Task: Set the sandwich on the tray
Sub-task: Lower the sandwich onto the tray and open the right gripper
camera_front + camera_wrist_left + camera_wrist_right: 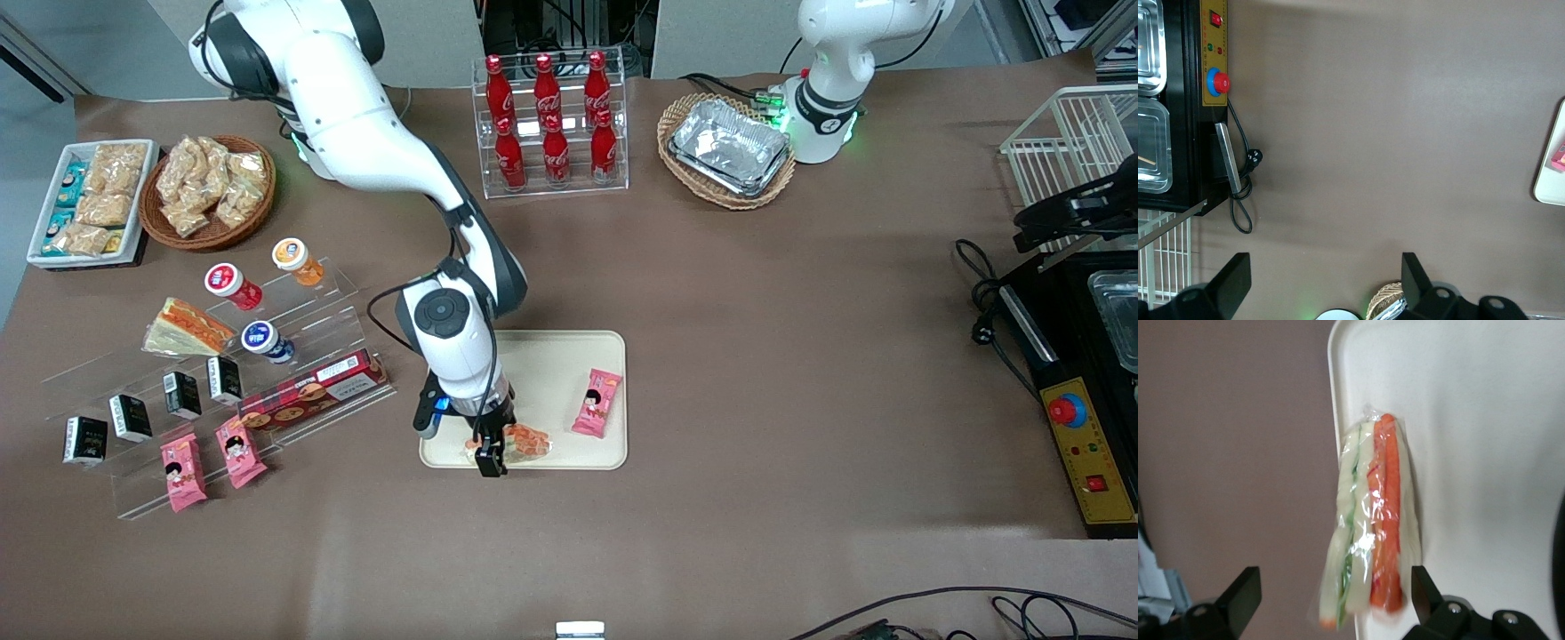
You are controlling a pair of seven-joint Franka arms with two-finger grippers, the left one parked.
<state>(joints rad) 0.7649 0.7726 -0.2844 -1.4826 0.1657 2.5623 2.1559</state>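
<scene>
A plastic-wrapped sandwich (526, 442) with white bread and orange and green filling lies on the cream-beige tray (551, 369), at the tray's edge nearest the front camera. In the right wrist view the sandwich (1371, 520) rests along the tray's rim (1333, 387), partly overhanging it. My gripper (489, 460) hovers over that end of the sandwich. Its fingers stand wide open on either side of the sandwich, gripper (1335, 590), with a clear gap at one finger (1245, 593).
A pink snack packet (597, 402) lies on the tray toward the parked arm's end. A second sandwich (187, 327) sits on the acrylic shelf with jars, cartons and packets. Farther from the camera stand a cola bottle rack (551, 120) and a wicker basket of foil trays (727, 147).
</scene>
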